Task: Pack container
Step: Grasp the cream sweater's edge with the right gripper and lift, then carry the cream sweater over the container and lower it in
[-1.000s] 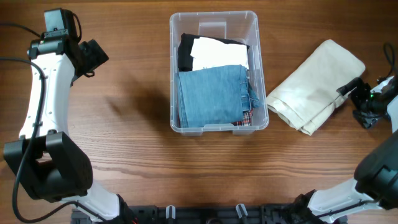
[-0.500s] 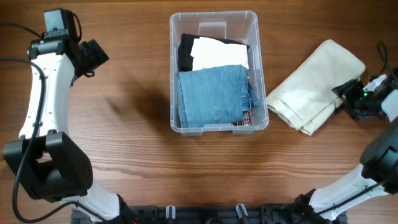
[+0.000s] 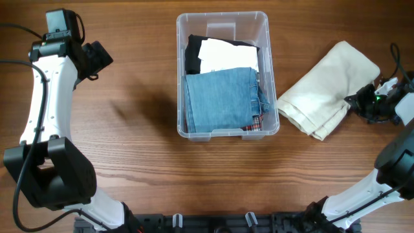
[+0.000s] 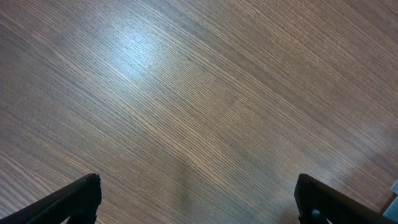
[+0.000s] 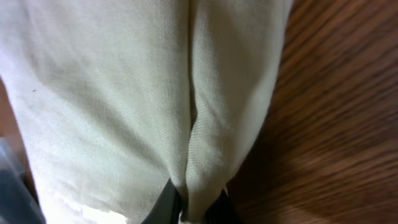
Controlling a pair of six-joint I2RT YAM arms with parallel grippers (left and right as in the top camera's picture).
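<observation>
The clear container (image 3: 272, 123) stands at the table's middle back, holding folded blue denim (image 3: 221, 98) over white and black garments. To its right lies a folded cream cloth (image 3: 326, 87) on the wood. My right gripper (image 3: 356, 102) is shut on that cloth's right edge; in the right wrist view a fold of the cream cloth (image 5: 124, 93) is pinched between the dark fingers (image 5: 166, 205). My left gripper (image 4: 199, 199) hangs open over bare wood at the far left, its fingertips (image 4: 78, 196) spread wide with nothing between them.
A patch of red plaid fabric (image 3: 257, 123) peeks out under the denim at the container's front right corner. The left arm (image 3: 45, 90) stretches along the table's left side. A dark rail runs along the front edge (image 3: 207, 223).
My right gripper has moved left onto the cream cloth's edge and closed on it. The left arm has stayed still.
</observation>
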